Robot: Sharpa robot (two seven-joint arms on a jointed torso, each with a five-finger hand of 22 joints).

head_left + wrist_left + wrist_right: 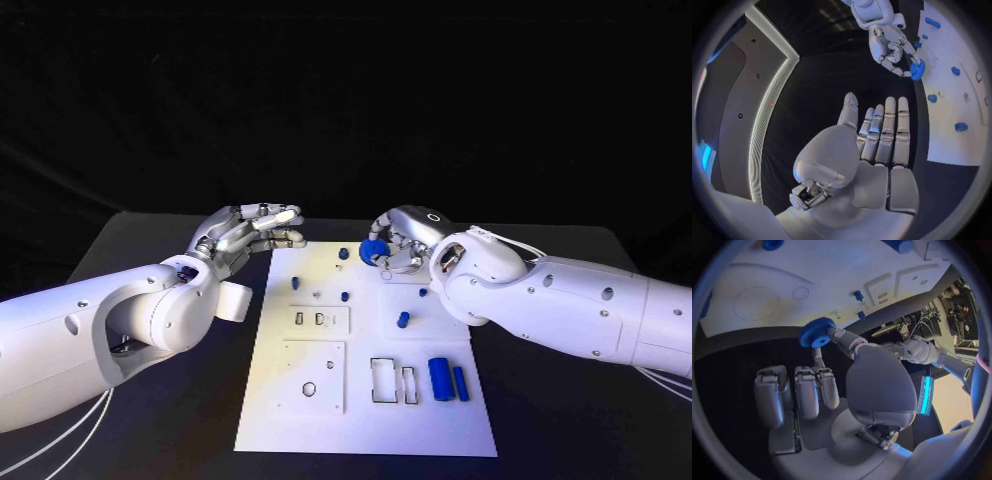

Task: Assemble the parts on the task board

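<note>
The right hand (401, 240) pinches a blue gear (374, 251) over the far edge of the task board (361, 410), bore facing the wrist camera. The left hand (248, 233) hangs empty, fingers extended, beside the board. Blue pegs (402, 320) stand nearby.

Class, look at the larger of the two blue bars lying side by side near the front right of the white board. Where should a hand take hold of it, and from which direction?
Probably grip the larger blue bar across its long sides near the middle, coming from above. It lies flat on the task board, lengthwise toward the robot. The thinner blue bar lies close on its right, so fingers have little room there; the side facing the rectangular slot looks more open.
</note>
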